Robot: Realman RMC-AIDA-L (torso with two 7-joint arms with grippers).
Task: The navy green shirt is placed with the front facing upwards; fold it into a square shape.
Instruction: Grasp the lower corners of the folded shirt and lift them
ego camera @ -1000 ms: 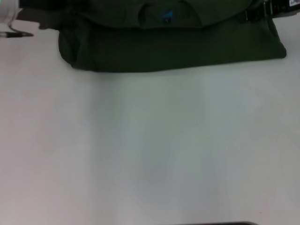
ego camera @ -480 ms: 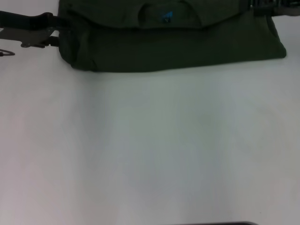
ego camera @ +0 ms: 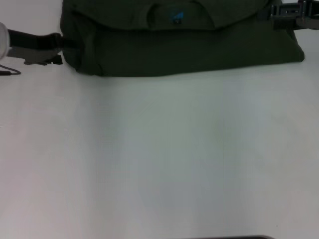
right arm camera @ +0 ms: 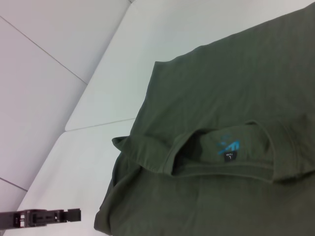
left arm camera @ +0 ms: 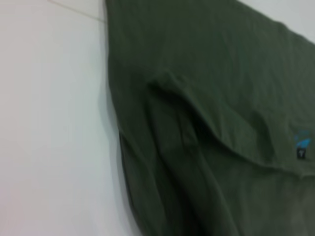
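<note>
- The navy green shirt (ego camera: 184, 47) lies spread out broad, reaching beyond the head view, its near edge running side to side between the two grippers.
- Its collar (right arm camera: 224, 164) sits on the upper layer with the neck opening turned toward the robot; inside it is the small black neck tag (ego camera: 177, 19) with a blue mark, roughly midway between the two grippers.
- The left gripper (ego camera: 59, 44) reaches in level with the table and meets the shirt's left end; its fingers are not pinching the cloth.
- The right gripper (ego camera: 279, 12) is at the shirt's far right corner, up against the cloth; whether it is open or closed cannot be told.
- The left wrist view shows the shirt's left side with part of the collar and the neck tag, and white table, no fingers.
- In the right wrist view, a dark gripper (right arm camera: 42, 216) shows by the shirt's end away from that camera.
- Compared with half a second ago, the left gripper has slid in closer to the shirt's end, and the right gripper has risen a little and come further into view; the shirt itself has hardly shifted.
- The table is plain white and matte; pale panels with thin seams (right arm camera: 59, 64) show beyond the shirt.
</note>
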